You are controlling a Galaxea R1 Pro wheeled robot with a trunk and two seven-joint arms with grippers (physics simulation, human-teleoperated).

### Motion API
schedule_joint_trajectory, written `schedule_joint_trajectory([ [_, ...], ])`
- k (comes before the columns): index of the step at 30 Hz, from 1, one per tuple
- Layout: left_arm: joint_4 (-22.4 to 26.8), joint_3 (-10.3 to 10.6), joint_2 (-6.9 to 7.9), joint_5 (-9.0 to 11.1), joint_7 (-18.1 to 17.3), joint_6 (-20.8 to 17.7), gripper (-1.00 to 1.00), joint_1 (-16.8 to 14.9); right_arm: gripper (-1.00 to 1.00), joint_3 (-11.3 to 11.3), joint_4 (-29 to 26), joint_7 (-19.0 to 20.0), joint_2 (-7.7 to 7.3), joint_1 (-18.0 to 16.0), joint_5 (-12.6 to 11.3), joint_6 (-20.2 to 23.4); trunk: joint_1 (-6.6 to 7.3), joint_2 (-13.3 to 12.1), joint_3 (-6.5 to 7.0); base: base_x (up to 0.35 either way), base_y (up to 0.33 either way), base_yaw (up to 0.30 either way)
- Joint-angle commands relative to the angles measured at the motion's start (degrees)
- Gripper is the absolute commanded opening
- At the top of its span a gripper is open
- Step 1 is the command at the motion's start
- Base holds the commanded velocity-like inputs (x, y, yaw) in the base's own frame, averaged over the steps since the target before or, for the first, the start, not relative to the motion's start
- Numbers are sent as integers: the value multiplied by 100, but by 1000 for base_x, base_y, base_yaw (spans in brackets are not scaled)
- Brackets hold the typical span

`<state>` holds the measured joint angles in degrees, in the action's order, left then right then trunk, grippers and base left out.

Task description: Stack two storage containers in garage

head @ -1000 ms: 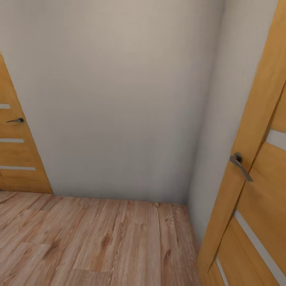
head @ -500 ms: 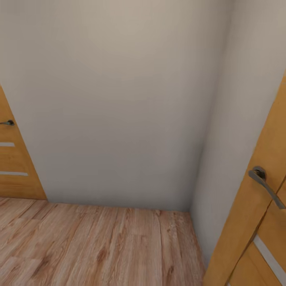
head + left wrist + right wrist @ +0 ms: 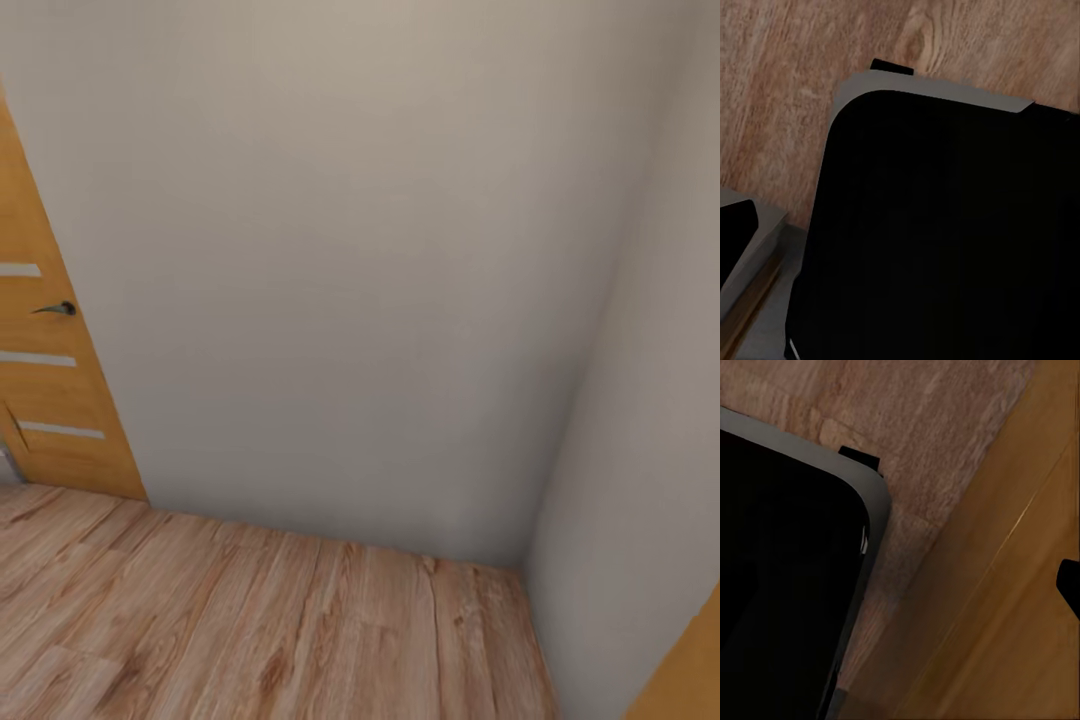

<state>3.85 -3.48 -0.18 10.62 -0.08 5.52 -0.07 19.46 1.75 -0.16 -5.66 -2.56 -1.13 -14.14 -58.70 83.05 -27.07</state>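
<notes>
Since a moment ago the whole head view has swung left: the right-hand wooden door has slid almost out of frame, leaving a sliver (image 3: 690, 680) at the corner, and the left door (image 3: 45, 380) with its dark handle (image 3: 58, 309) shows more fully. Largest is the plain pale wall (image 3: 330, 270), meeting a side wall at right. Below lies light wood plank floor (image 3: 250, 630). Both wrist views show a dark rounded robot body (image 3: 945, 240) over planks. Neither arm's jaws can be judged, and no storage container can be located.
</notes>
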Motion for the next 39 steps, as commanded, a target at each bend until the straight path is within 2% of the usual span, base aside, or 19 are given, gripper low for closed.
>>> schedule_joint_trajectory([
  [1,2,-32,-3,10,-1,9,100,-1,100,29,18,-2,2,-7,-12,-35,-3,2,-5,321,0,269],
  [31,10,-57,1,-4,-1,55,100,-1,100,31,18,-2,3,-7,-10,-37,-3,2,-5,321,0,270],
  [39,18,-57,1,-7,-1,63,100,-2,100,24,18,-3,9,-7,-19,-37,-3,2,-5,56,0,270],
])
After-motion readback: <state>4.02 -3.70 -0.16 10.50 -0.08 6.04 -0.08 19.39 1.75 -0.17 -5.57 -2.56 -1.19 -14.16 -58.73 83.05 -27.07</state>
